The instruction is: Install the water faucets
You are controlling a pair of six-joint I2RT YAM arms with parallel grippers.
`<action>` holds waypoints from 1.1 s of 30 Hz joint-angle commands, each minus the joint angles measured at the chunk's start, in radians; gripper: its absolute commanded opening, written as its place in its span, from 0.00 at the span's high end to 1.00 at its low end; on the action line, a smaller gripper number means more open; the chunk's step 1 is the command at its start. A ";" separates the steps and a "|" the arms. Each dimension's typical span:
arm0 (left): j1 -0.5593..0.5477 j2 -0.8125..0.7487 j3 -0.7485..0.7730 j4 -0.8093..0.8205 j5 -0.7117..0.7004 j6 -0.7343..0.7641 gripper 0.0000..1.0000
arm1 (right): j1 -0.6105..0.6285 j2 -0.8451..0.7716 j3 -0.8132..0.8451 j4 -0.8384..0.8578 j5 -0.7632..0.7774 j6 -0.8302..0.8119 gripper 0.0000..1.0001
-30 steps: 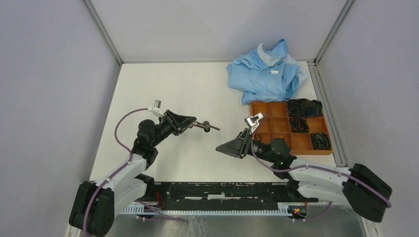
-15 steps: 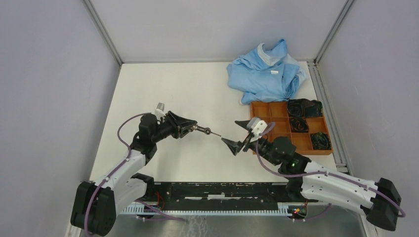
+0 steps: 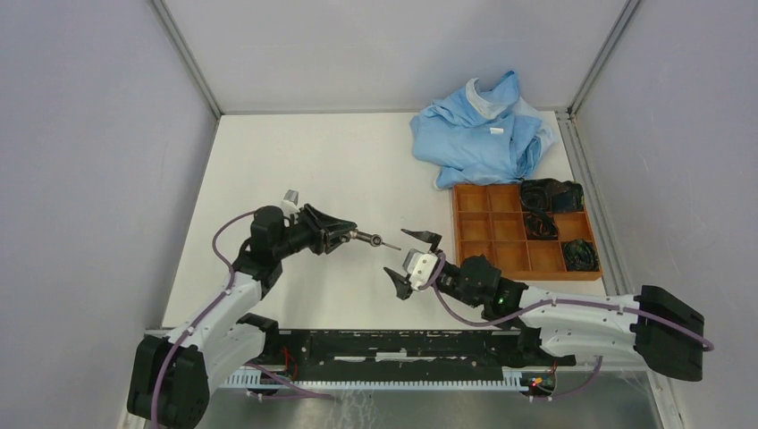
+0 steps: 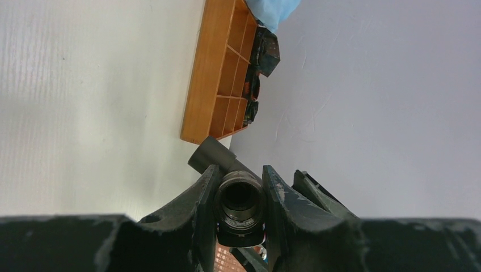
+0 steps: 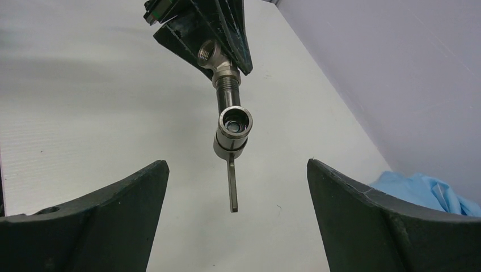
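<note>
I see left gripper (image 3: 350, 236) pinching faucet (image 3: 375, 239) by one end. Faucet up off tabletop (image 3: 295, 161), over its middle, other end sticking out toward right gripper (image 3: 395, 251). Right gripper spread wide, near faucet tip, not touching.

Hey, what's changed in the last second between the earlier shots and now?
The right gripper swung left, away from the orange compartment tray, and now faces the grey metal faucet fitting with jaws spread wide, empty. The left gripper shifted slightly toward the near side, keeping its clamp on the fitting. Nothing was grabbed or released. Tray and crumpled blue cloth stayed put.
</note>
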 commanded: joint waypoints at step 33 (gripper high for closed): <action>0.008 -0.104 0.018 0.097 0.108 -0.045 0.98 | -0.142 0.393 0.138 0.352 -0.298 0.200 0.45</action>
